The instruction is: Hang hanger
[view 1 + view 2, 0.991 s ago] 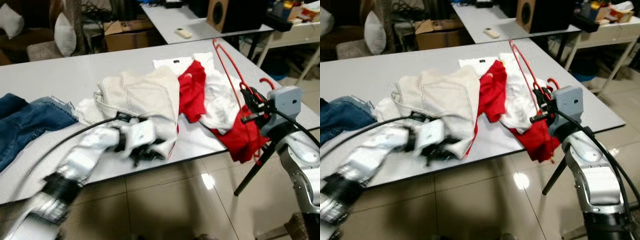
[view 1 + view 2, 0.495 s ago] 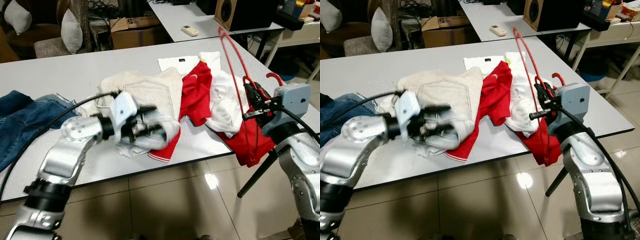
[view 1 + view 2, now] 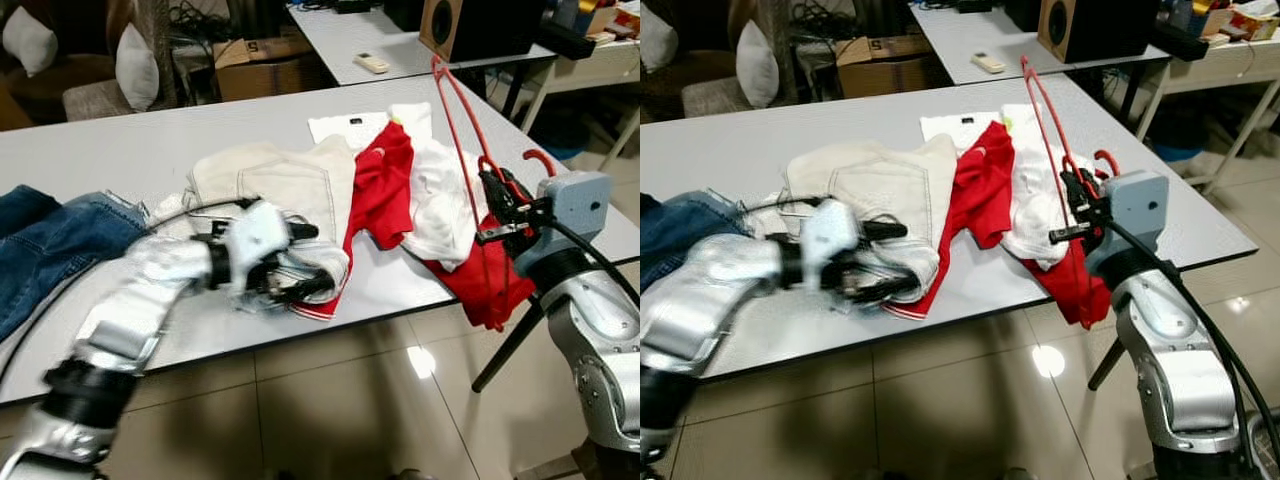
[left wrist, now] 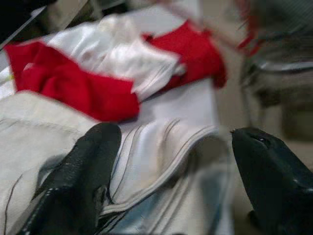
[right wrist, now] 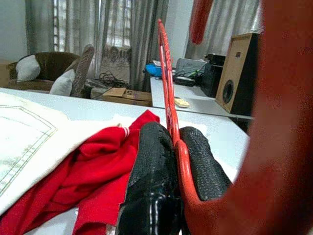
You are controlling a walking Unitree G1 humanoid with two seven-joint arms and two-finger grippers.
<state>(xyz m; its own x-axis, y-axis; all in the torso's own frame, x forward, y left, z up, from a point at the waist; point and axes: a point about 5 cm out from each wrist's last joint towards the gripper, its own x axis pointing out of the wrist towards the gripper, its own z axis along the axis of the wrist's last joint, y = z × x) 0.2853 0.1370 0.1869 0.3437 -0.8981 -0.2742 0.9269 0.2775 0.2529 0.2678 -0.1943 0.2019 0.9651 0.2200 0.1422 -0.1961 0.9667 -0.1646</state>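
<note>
Working over a long white table [image 3: 120, 150] strewn with clothes, you are seeing a second table and a wooden speaker [image 3: 462, 27] behind it, glossy tiled floor [image 3: 330, 410] in front. Right gripper [image 3: 497, 205] is pinching the thin red wire hanger [image 3: 455, 110] at the table's right edge, over a red shirt [image 3: 385, 190]. Left gripper [image 3: 305, 260], fingers spread, is straddling the cream trousers [image 3: 290, 185] near the front edge.
</note>
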